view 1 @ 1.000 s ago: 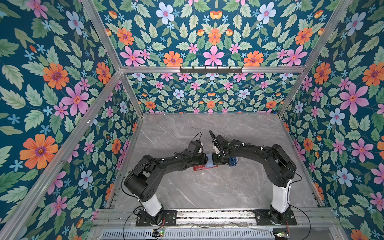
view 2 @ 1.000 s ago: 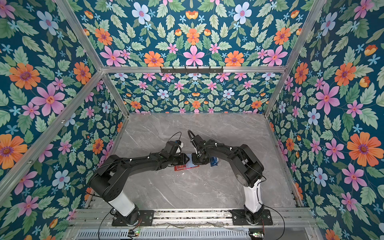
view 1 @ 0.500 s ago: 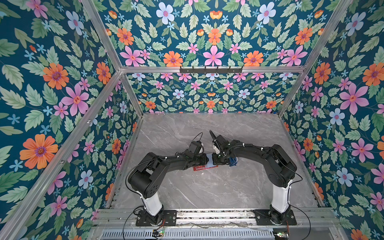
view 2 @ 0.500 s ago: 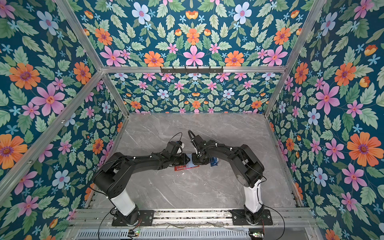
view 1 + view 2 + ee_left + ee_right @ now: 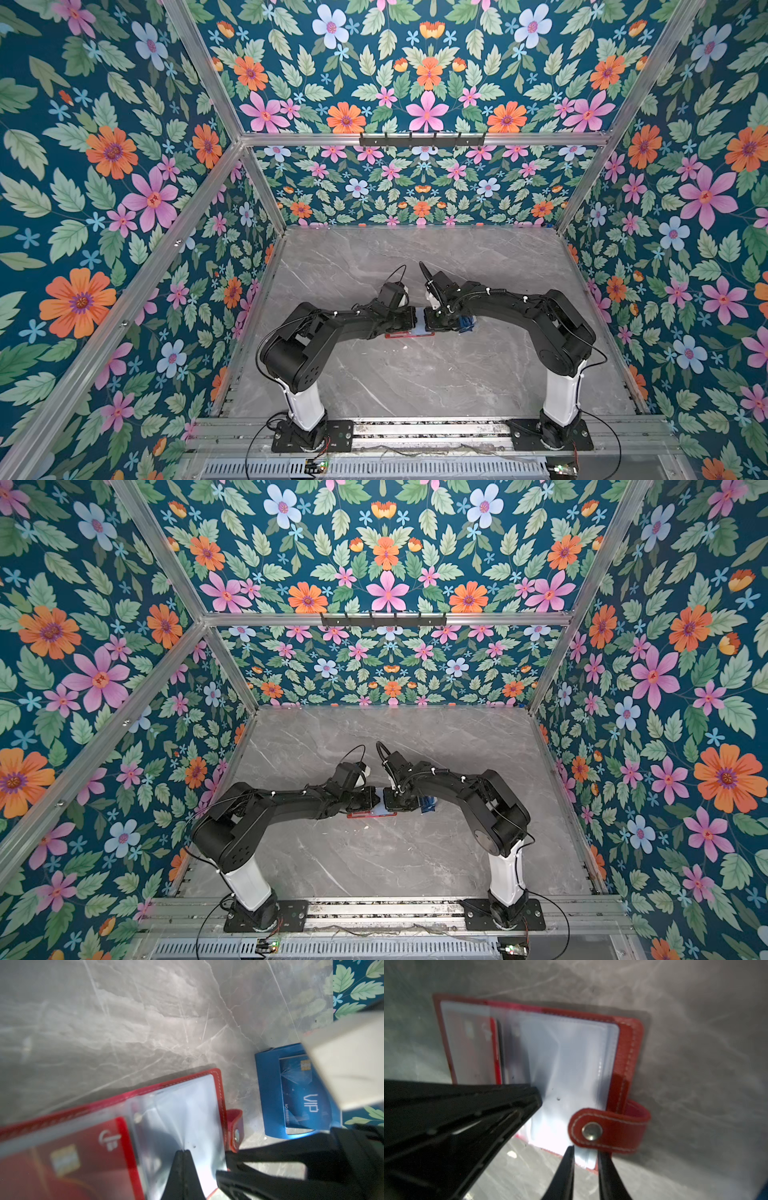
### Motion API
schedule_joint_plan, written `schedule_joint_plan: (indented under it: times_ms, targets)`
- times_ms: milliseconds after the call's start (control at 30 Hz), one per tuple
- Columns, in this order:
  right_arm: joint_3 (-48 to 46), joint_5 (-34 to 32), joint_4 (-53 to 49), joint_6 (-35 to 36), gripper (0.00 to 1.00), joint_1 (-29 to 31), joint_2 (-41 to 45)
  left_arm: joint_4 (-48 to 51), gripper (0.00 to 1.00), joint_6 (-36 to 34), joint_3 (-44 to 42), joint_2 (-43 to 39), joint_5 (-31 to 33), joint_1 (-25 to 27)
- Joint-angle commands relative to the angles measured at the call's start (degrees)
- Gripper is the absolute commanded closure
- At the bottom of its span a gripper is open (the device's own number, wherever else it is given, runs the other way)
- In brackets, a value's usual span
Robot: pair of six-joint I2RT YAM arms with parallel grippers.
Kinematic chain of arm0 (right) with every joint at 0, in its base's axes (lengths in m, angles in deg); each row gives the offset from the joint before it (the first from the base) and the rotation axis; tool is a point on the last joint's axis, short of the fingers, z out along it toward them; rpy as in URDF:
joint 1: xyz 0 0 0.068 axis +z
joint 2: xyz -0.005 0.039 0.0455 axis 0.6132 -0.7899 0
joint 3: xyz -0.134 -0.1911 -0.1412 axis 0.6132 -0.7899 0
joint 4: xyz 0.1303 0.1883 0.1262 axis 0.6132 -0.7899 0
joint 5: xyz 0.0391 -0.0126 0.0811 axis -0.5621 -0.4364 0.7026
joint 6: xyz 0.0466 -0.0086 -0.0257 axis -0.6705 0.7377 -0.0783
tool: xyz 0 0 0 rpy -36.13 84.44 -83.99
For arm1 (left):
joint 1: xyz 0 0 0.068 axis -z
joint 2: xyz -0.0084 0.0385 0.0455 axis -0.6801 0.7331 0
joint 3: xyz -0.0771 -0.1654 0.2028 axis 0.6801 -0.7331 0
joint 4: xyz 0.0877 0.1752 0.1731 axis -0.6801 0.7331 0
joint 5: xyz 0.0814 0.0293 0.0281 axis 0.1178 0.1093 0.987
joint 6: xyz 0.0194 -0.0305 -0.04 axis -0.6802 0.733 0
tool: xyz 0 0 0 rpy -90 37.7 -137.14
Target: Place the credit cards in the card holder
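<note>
The card holder [image 5: 219, 1093] lies open on the table, a red wallet with pale clear sleeves; in both top views a red strip [image 5: 397, 335] and a pale patch of sleeve show between and under the grippers. A red credit card [image 5: 83, 1157] sits in a sleeve of its one half. My left gripper [image 5: 184, 1151] is shut, pinching a clear sleeve [image 5: 571, 1068] that wrinkles round the tips. My right gripper [image 5: 586, 1150] grips the wallet's edge beside the snap tab [image 5: 608, 1128], sleeves between its narrowly parted jaws. The navy credit card [image 5: 301, 1093], marked VIP, lies apart.
A small blue tray [image 5: 268, 1088] holds the navy card, just right of the wallet [image 5: 428, 804]. The grey marble table [image 5: 415, 382] is walled in by floral panels [image 5: 124, 208] on three sides. Both arms meet at the table's middle.
My left gripper's jaws have closed onto the sleeve, and the left arm's elbow has drawn in a little. The right arm has stayed put, and the wallet has turned slightly.
</note>
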Motion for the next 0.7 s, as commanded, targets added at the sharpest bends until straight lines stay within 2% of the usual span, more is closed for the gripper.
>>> schedule_joint_plan:
  times_ms: [0,200,467,667]
  targets:
    - [-0.55,-1.12,-0.29,-1.32,0.77,0.01,1.98,0.18,1.00,0.06,-0.05,-1.05,0.66,-0.01]
    - [-1.40,-3.41,0.70,-2.00,0.79,0.02,4.92,2.21,1.00,-0.53,-0.75,-3.60,2.72,0.30]
    - [0.89,-2.72,-0.18,-2.13,0.90,0.02,2.88,2.26,1.00,-0.32,-1.98,-5.38,3.25,0.52]
    - [2.98,-0.95,-0.18,-2.18,0.88,0.02,0.25,1.70,1.00,-0.21,-2.23,-5.48,2.92,0.61]
